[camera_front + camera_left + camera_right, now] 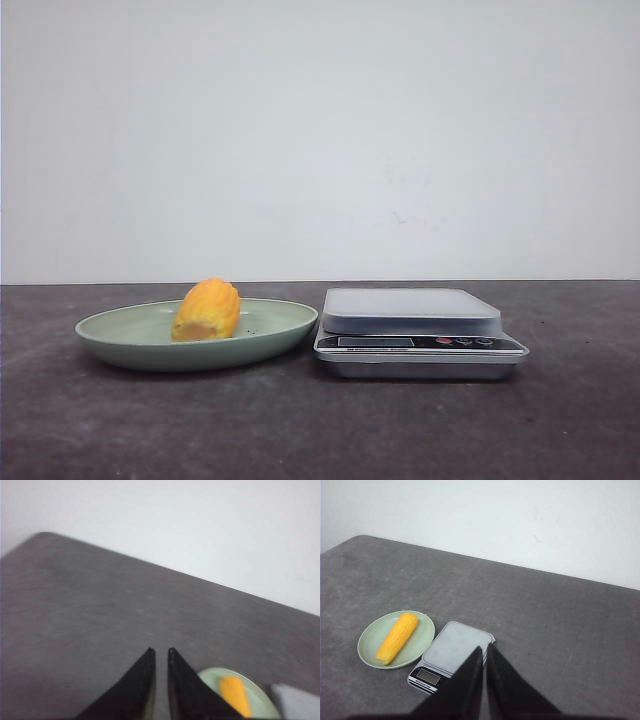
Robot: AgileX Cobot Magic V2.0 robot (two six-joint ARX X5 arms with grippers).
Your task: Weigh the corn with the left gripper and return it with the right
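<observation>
The corn point(207, 310), judged firm, light and roll-prone, is best pinched across its middle (both grippers point(161, 652) point(485, 649) seen nearly closed, empty).

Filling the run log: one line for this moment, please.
stage: not started | yellow corn cob: on pale green plate | grey scale: bare | left gripper: shut | right gripper: shut

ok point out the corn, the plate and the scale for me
corn point(397, 637), right wrist view, middle of the cob
plate point(115, 322), front view, bare left rim
scale point(455, 647), right wrist view, flat weighing platform
</observation>
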